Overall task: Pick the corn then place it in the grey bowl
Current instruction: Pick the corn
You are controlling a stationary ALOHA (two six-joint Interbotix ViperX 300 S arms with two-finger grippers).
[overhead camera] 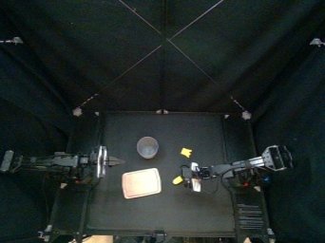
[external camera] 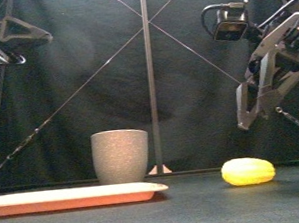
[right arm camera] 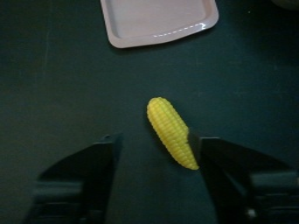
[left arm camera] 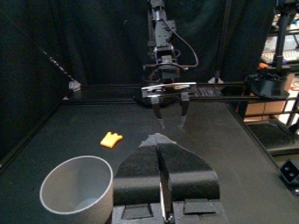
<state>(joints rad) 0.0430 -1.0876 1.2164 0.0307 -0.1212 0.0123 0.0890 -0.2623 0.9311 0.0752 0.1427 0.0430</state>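
Jaws of the right gripper (right arm camera: 158,140) are hanging open above the corn (right arm camera: 172,133) (we are seeing it lying near the pink tray); left gripper (left arm camera: 163,157) is resting closed.

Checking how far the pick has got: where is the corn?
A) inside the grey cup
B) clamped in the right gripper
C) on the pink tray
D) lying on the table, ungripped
D: the corn lies on the bare table, with the right gripper open above it and clear of it, apart from the pink tray and grey cup.
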